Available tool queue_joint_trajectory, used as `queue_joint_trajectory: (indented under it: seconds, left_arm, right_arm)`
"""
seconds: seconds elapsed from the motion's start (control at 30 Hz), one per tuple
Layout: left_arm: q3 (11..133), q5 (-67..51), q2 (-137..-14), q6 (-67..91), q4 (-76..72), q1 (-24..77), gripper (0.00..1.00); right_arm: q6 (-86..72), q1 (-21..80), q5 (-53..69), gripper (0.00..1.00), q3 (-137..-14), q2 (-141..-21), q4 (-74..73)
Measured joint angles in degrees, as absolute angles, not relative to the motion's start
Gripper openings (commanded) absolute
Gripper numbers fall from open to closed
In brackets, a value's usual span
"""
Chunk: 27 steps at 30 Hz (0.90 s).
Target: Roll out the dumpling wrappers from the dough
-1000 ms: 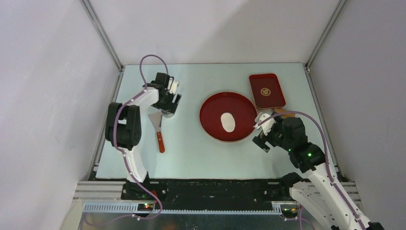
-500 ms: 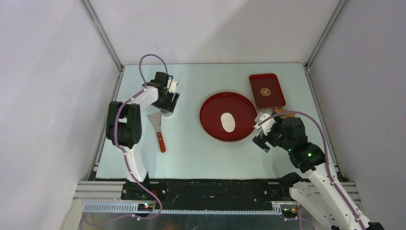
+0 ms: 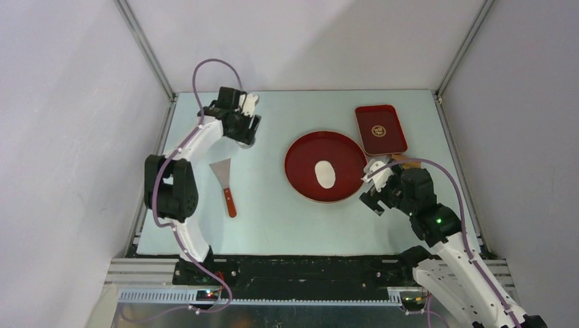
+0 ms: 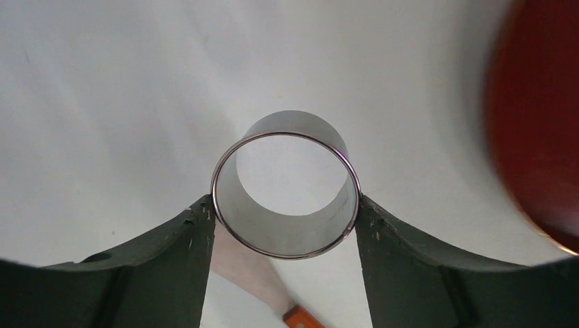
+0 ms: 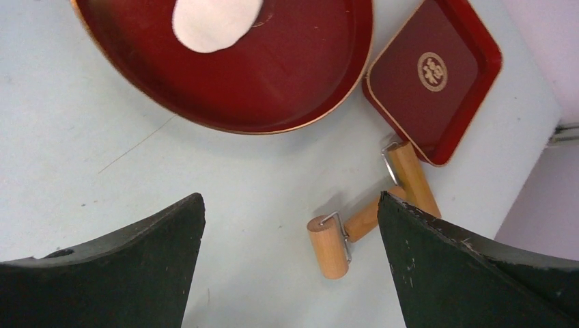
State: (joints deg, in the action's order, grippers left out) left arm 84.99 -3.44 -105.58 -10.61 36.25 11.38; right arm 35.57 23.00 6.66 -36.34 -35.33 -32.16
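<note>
The dough (image 3: 325, 174) is a flat white oval sheet lying in the round red plate (image 3: 300, 147); it also shows in the right wrist view (image 5: 216, 24). No dumpling wrappers are in view. My left gripper (image 3: 244, 133) is shut on the shiny metal ring cutter (image 4: 285, 184) and holds it above the table at the far left. My right gripper (image 3: 372, 195) is open and empty, just off the plate's near right rim. A wooden roller (image 5: 369, 219) lies on the table between its fingers (image 5: 136, 266).
A rectangular red tray (image 3: 380, 129) sits at the back right, also in the right wrist view (image 5: 430, 75). A scraper with an orange handle (image 3: 226, 184) lies on the left side of the table, below my left gripper.
My left gripper has lifted the ring cutter off the table near the scraper blade and moved it toward the back. The right arm has barely moved.
</note>
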Motion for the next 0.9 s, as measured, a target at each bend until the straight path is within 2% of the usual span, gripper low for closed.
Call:
queue_joint_trajectory:
  seconds: [0.2,0.47,0.9]
  left_arm:
    - [88.6,-4.7,-101.3,-11.1,36.0,23.0,0.43]
    - [94.2,-6.5,-105.5,-11.6,37.0,40.2,0.42]
    - [97.6,-6.6,-117.8,-10.3,37.9,47.9,0.41]
  right_arm:
    - [34.6,21.8,1.2,0.99,-35.3,-36.2,-28.2]
    - [32.8,17.5,-4.9,0.99,-34.9,-37.1,-23.7]
    - [32.5,16.7,-5.6,0.99,-34.5,-37.1,-22.9]
